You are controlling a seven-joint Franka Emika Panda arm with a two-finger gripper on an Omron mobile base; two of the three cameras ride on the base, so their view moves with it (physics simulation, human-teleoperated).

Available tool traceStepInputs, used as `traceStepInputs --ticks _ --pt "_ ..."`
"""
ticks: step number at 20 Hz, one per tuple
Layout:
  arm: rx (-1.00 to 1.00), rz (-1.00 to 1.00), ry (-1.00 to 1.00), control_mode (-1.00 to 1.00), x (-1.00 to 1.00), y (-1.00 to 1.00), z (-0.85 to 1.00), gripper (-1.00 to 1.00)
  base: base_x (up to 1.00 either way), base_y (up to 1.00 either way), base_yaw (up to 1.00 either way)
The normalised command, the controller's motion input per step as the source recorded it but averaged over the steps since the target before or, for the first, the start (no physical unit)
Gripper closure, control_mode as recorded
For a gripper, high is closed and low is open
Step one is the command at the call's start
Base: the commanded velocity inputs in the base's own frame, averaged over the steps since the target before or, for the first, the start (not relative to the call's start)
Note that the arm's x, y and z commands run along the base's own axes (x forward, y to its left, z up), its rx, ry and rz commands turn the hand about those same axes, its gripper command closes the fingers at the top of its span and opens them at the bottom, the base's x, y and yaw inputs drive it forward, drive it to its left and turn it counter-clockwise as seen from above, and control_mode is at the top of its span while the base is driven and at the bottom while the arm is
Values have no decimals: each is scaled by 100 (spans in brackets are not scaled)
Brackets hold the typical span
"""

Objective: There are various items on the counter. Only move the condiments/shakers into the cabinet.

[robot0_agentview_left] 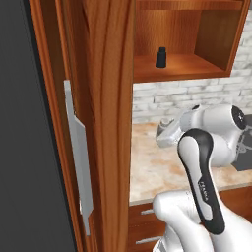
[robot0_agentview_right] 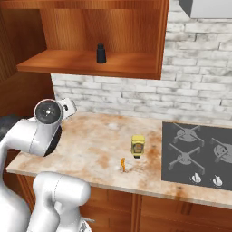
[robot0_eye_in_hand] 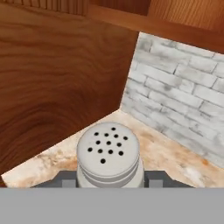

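In the hand view, a white shaker (robot0_eye_in_hand: 108,153) with a pale perforated cap sits between the two dark fingertips of my gripper (robot0_eye_in_hand: 109,180), which is shut on it. It is held over the counter (robot0_eye_in_hand: 175,157) near the corner where the wood side panel meets the brick wall. My hand (robot0_agentview_right: 67,108) shows low at the left, below the cabinet (robot0_agentview_right: 90,63). A black tapered shaker (robot0_agentview_right: 101,53) stands on the cabinet shelf (robot0_agentview_left: 182,66). The yellow-brown squeeze bottle (robot0_agentview_right: 137,146) stands on the counter (robot0_agentview_right: 90,145), to the right of my gripper.
A tiny orange stick (robot0_agentview_right: 123,164) lies in front of the bottle. A gas stove (robot0_agentview_right: 199,154) occupies the right of the counter. The open cabinet door (robot0_agentview_left: 108,123) stands tall at the left, close to the arm. Drawers (robot0_agentview_left: 142,226) run below the counter edge.
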Motion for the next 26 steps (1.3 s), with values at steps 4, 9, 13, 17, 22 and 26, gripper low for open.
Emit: traceStepInputs --ticks 4,9,13,17,22,26 --pt "-1 -34 -1 -100 0 31 100 100 0 0 0" --pt "0 -32 -1 -100 0 1 100 100 0 0 0" --pt "7 -31 3 -100 11 -8 94 100 0 0 0" --pt "27 -24 1 -100 3 -30 62 100 0 0 0" --pt "22 -6 0 -100 0 -16 31 100 0 0 0" --pt "10 -1 0 -100 12 0 0 100 0 0 0"
